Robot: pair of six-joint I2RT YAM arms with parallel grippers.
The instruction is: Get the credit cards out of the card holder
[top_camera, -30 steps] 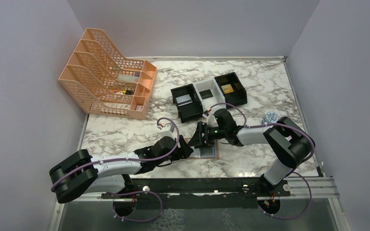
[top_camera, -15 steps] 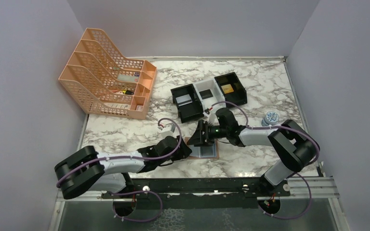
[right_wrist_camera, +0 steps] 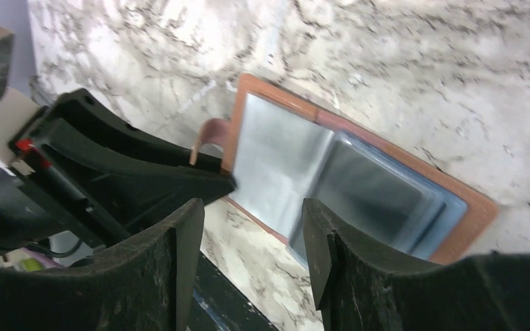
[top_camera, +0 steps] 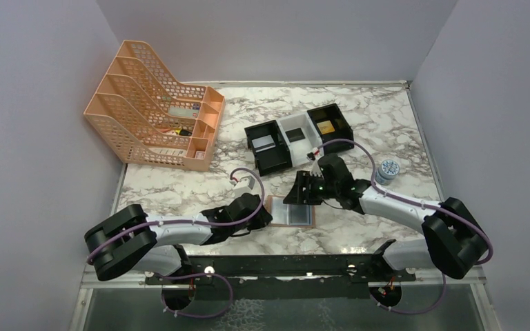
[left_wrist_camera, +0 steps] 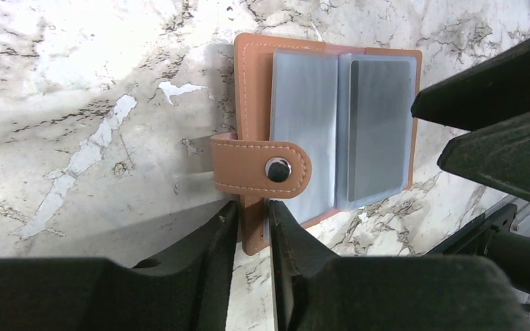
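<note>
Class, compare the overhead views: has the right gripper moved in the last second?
Yes: judged against the black trays, the right gripper has shifted rightward, uncovering more of the card holder.

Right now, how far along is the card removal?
Not done yet: card holder lies open; a gold card and a silver card sit in the box trays. In hand: left gripper pinches the holder's edge, right gripper hovers open above it. Left: at least one grey card in a sleeve.

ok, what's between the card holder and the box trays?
The right gripper hangs between the card holder and the box trays; top view shows it.
</note>
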